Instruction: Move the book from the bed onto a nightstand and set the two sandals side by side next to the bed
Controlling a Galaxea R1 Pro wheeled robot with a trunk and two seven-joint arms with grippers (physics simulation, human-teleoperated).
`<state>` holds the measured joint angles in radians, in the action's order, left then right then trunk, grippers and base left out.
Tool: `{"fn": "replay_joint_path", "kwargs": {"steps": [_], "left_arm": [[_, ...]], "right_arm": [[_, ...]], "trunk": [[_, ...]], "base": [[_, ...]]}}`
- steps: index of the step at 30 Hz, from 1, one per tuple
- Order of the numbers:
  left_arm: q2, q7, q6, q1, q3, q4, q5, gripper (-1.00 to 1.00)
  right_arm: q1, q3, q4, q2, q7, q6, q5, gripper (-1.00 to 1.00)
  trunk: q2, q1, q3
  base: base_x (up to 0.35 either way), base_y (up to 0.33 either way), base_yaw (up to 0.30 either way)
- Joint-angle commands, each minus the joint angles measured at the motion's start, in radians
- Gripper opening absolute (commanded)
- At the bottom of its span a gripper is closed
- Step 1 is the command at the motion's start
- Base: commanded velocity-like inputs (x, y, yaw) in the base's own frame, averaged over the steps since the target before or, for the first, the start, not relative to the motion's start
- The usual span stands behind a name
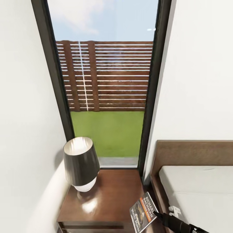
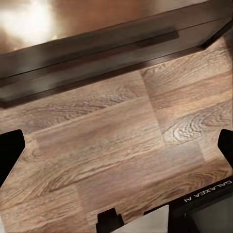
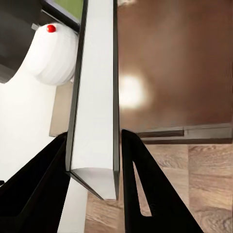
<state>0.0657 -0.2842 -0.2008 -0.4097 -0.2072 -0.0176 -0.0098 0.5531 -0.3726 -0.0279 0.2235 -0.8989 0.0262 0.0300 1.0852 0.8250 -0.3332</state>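
Head view: we look down on the nightstand (image 1: 106, 197), whose dark top carries a lamp (image 1: 81, 163) at about 10 o'clock from its centre, with the window (image 1: 103, 84) beyond at 12 o'clock and the bed (image 1: 194, 184) at 3 o'clock. Our right gripper (image 1: 155, 213) enters from 5 o'clock and holds the book (image 1: 144, 212) by its edge, tilted and raised over the near right corner of the nightstand, not yet resting on it. In the right wrist view the two black fingers (image 3: 145, 184) are clamped on either side of the book (image 3: 94, 97), seen edge-on, with the nightstand top (image 3: 179, 63) and the lamp's white base (image 3: 51, 56) beyond it. In the left wrist view the left gripper (image 2: 116, 155) hangs over bare plank floor (image 2: 121, 141) with its fingers wide apart and nothing between them. We judge the book transfer nearly complete: lowering and release remain, and the sandal placement is still to do.
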Motion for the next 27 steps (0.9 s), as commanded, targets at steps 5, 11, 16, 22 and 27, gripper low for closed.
{"fn": "replay_joint_path", "kwargs": {"steps": [5, 11, 16, 22, 27], "left_arm": [[0.000, -0.001, -0.005, -0.001, -0.004, 0.001, -0.001, 1.00], [0.000, -0.001, -0.005, -0.001, -0.004, 0.001, -0.001, 1.00], [0.000, -0.001, -0.005, -0.001, -0.004, 0.001, -0.001, 1.00], [0.000, -0.001, -0.005, -0.001, -0.004, 0.001, -0.002, 1.00], [0.000, -0.005, -0.007, -0.001, -0.003, 0.000, -0.002, 1.00]], "right_arm": [[0.002, -0.005, -0.003, 0.000, -0.003, 0.003, 0.004, -1.00], [0.001, -0.005, -0.003, 0.000, -0.003, 0.003, 0.004, -1.00], [0.001, -0.005, -0.003, 0.000, -0.003, 0.003, 0.004, -1.00], [0.001, -0.005, -0.003, 0.000, -0.003, 0.003, 0.004, -1.00], [0.001, -0.005, -0.003, 0.000, -0.003, 0.003, 0.004, -1.00]], "trunk": [[0.001, 0.001, -0.001], [0.001, 0.001, -0.001], [0.001, 0.001, -0.001], [0.001, 0.001, -0.001], [0.001, 0.001, -0.001]], "base": [[0.316, 0.000, 0.000], [0.316, 0.000, 0.000], [0.309, 0.000, 0.000], [0.111, 0.000, 0.000], [0.002, 0.000, 0.000]]}}
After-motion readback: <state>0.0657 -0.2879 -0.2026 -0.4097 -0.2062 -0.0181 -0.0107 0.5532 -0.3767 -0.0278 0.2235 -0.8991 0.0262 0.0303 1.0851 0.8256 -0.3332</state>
